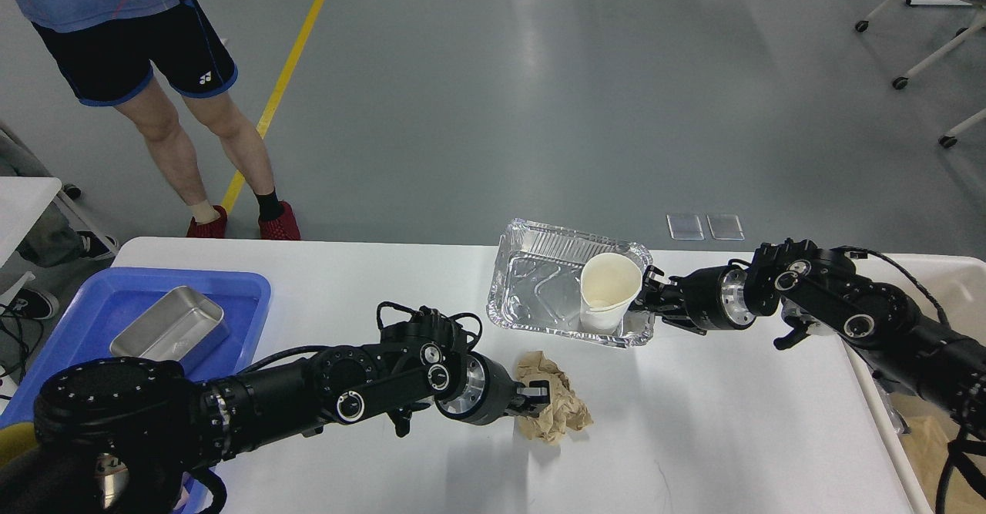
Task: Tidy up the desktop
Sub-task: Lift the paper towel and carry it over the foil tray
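Observation:
The white desktop holds a crumpled brown paper ball near its middle front. My left gripper is shut on the paper's left side. A silver foil tray is held up over the back middle with a white paper cup leaning in its right end. My right gripper comes in from the right and is shut on the foil tray's right rim, just beside the cup.
A blue plastic tray at the left edge holds a steel pan. A beige bin stands off the table's right edge. A person stands on the floor beyond the back left corner.

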You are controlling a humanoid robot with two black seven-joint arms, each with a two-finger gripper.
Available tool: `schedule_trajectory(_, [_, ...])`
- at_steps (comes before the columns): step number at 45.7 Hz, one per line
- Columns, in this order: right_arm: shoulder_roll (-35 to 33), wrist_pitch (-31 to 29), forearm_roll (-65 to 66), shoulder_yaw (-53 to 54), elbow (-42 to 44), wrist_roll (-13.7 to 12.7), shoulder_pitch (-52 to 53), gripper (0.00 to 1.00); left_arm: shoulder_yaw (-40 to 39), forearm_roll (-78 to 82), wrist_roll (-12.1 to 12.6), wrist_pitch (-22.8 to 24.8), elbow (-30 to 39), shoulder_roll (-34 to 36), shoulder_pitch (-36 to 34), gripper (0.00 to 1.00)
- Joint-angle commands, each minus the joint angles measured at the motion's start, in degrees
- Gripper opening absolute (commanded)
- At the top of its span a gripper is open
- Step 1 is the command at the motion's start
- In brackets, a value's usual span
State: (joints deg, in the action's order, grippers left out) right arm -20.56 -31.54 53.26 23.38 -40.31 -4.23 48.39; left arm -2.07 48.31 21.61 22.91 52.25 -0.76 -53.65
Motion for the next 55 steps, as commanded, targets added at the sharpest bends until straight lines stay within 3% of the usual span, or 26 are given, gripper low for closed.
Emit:
schedule_trajectory(1, [0.0, 0.2, 0.0, 0.2, 0.0, 0.0, -0.1, 0.00, -0.1, -0.2, 1.6, 0.3, 5.8, 4.4, -1.3, 0.01])
schedule_trajectory(10, [0.0, 0.2, 0.0, 0.5, 0.0, 0.0, -0.1, 0.00, -0.6, -1.0, 1.9, 2.0, 18.1, 16.7, -3.4, 0.02])
schedule_trajectory(21, [0.1, 0.2, 0.0, 0.5, 0.1, 0.0, -0.2, 0.00, -3.3, -2.5, 1.8, 2.9, 34.8, 38.0, -7.0, 0.02])
schedule_trajectory(34, [0.4, 0.2, 0.0, 0.5, 0.1, 0.0, -0.1, 0.00, -9.1, -6.4, 1.8, 8.6, 47.4, 62.0, -9.5, 0.02])
schedule_trajectory(43, [0.4, 0.2, 0.0, 0.4, 0.1, 0.0, -0.1, 0.00, -16.8, -10.6, 1.7, 14.9, 47.7, 71.0, -10.4, 0.02])
schedule_trajectory(55, [0.6, 0.3, 0.0, 0.4, 0.0, -0.1, -0.1, 0.00, -23.1, -12.5, 1.6, 18.7, 47.7, 76.8, -10.4, 0.02])
